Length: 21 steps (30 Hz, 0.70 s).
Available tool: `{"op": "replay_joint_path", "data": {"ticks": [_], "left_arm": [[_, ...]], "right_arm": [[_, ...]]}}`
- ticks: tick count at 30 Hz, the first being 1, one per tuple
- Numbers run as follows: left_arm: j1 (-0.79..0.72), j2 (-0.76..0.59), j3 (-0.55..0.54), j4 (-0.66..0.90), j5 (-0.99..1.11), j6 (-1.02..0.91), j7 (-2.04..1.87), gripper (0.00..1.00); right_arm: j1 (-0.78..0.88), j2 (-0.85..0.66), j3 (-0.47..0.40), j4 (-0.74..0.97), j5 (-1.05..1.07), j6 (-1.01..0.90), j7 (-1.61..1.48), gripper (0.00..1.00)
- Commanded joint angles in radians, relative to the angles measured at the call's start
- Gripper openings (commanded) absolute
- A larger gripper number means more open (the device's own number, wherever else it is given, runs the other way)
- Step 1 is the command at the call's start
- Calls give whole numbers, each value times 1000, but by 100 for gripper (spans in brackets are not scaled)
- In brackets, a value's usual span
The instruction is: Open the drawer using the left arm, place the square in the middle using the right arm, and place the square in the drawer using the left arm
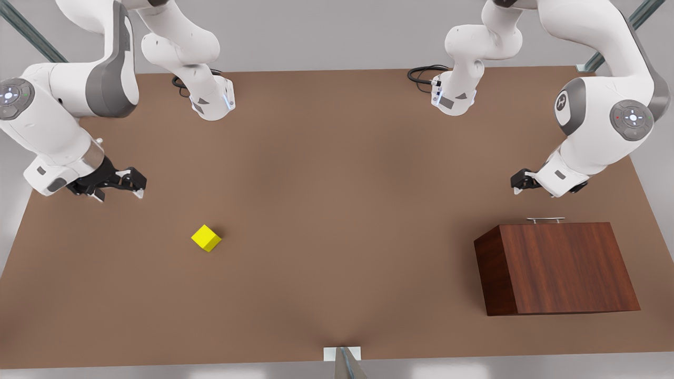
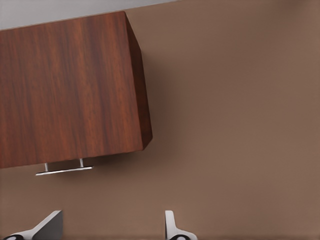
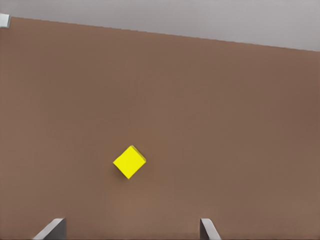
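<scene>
While both pincers gape empty, I see my left pincer (image 1: 518, 185) nearest the handle (image 1: 545, 220), bar lying crosswise; right pincer (image 1: 118, 187) waits.

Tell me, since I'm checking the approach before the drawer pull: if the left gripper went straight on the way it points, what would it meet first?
Probably the drawer's silver bar handle, slightly off-centre ahead of the open left gripper, then the wooden box. Depth is unclear, so it could touch the bare table short of it.
</scene>
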Motion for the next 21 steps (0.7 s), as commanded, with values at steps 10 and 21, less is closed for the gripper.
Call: {"op": "replay_joint_path", "data": {"ticks": [10, 21], "left_arm": [[4, -231, 18, -405, 5, 320, -832, 100], [7, -342, 149, -885, 2, 920, -1250, 100]], "right_arm": [[-11, 17, -16, -258, 49, 195, -342, 100], [2, 219, -21, -380, 64, 494, -798, 100]]}}
